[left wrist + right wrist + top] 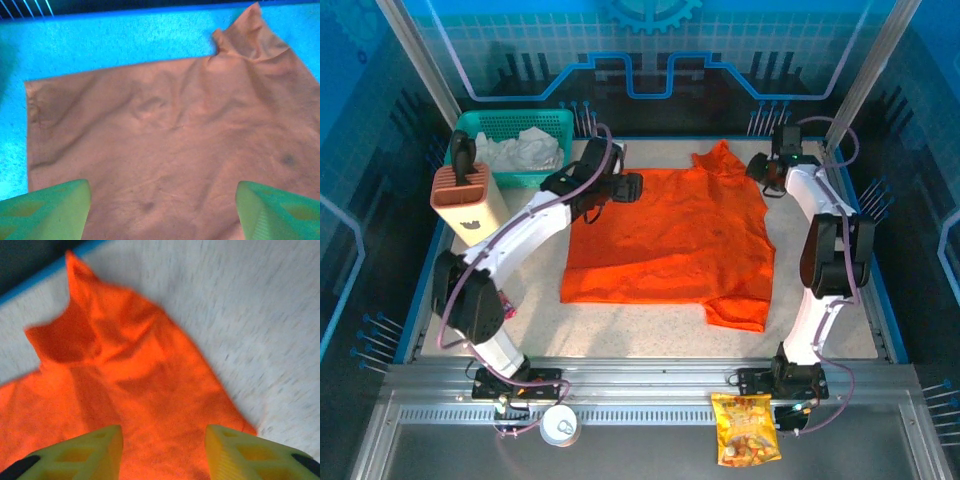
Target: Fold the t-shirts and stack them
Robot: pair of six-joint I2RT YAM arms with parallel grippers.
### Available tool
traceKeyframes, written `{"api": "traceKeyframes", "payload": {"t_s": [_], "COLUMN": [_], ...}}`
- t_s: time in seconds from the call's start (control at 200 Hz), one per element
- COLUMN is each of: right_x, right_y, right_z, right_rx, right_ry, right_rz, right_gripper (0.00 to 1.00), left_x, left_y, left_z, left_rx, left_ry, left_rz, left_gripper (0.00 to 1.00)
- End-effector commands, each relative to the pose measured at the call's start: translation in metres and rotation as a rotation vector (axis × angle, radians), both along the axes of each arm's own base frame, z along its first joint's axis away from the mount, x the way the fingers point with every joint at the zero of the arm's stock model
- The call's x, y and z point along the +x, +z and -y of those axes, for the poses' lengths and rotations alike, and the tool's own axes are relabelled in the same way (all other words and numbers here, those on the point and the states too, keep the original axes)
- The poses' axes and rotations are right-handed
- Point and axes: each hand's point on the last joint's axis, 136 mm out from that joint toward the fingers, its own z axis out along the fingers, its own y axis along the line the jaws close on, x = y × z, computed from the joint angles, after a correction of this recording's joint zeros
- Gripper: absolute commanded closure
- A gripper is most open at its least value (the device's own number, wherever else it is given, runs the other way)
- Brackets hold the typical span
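orange t-shirt (670,235): spread flat, mid-table. left gripper (162,186): jaws wide, empty, above its far-left edge. right gripper (162,428): jaws wide, empty, near far-right sleeve.

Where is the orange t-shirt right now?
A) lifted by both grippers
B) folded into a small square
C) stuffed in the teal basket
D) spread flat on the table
D: the t-shirt lies spread on the table, sleeves out, with the left gripper and right gripper open above it.
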Motion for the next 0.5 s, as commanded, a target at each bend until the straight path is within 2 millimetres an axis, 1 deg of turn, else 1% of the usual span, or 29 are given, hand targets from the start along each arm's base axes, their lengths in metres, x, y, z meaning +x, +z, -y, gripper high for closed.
{"api": "traceKeyframes", "payload": {"t_s": [0.0, 0.055, 0.165, 0.26, 0.315, 0.38, 0.495], "right_x": [-0.013, -0.008, 0.004, 0.007, 0.004, -0.002, -0.018], "right_y": [-0.063, -0.075, -0.093, -0.109, -0.118, -0.124, -0.127], "right_z": [-0.021, -0.021, -0.017, -0.011, -0.008, -0.002, 0.012], "right_rx": [0.128, 0.138, 0.127, 0.133, 0.156, 0.167, 0.157], "right_ry": [0.039, 0.046, 0.031, 0.003, -0.025, -0.064, -0.127], "right_rz": [-0.178, -0.206, -0.232, -0.262, -0.289, -0.306, -0.340], "right_gripper": [0.55, 0.56, 0.56, 0.57, 0.57, 0.58, 0.57], "left_x": [-0.019, -0.025, -0.036, -0.041, -0.042, -0.043, -0.041], "left_y": [-0.015, -0.018, -0.023, -0.024, -0.024, -0.026, -0.029], "left_z": [-0.011, -0.018, -0.028, -0.035, -0.038, -0.042, -0.049], "left_rx": [0.021, 0.031, 0.047, 0.050, 0.056, 0.069, 0.079], "left_ry": [0.020, 0.033, 0.056, 0.071, 0.078, 0.092, 0.120], "left_rz": [-0.032, -0.035, -0.044, -0.042, -0.049, -0.064, -0.096], "left_gripper": [0.22, 0.21, 0.20, 0.19, 0.19, 0.19, 0.18]}}
